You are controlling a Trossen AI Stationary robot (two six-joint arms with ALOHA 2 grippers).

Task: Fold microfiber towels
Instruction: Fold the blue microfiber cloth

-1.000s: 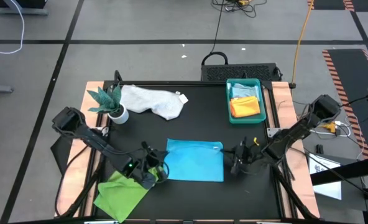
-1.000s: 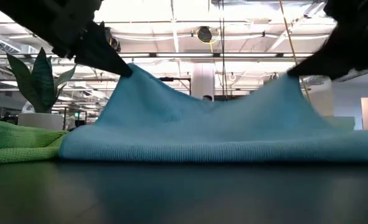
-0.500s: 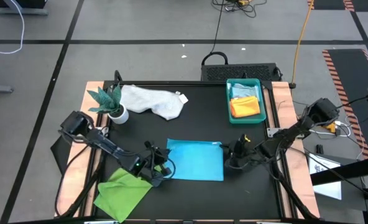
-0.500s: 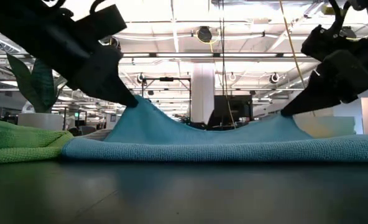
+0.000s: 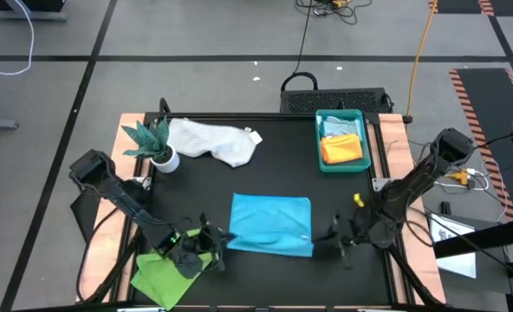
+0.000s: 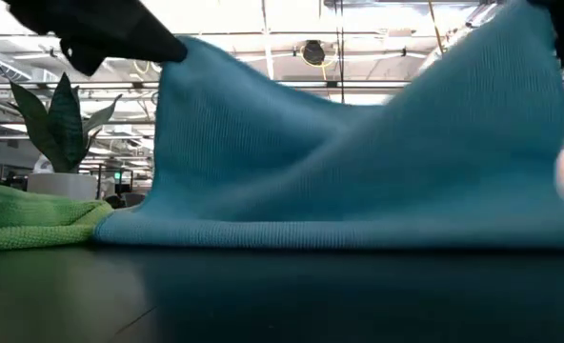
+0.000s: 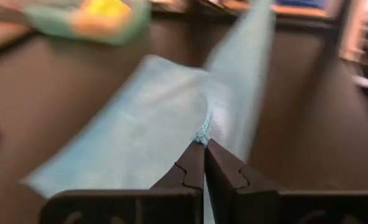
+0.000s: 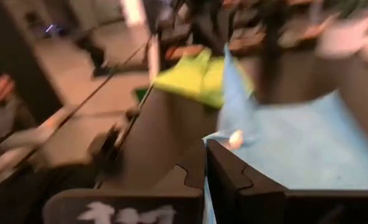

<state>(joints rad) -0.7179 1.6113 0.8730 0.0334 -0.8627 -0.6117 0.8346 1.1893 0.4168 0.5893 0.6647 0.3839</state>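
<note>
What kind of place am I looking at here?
Probably a robotics lab in a large open workspace: a black work table with two robot arms on a taped concrete floor, cables trailing across it, and exposed ceiling lights.

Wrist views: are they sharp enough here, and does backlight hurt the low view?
Left wrist view: motion-smeared, though the left end effector shows clearly, shut on the turquoise towel. Right wrist view: heavily smeared; the green towel is a blur, the right end effector pinches turquoise cloth. Low view: bright ceiling lights silhouette the arms. High view: evenly lit, sharp.
</note>
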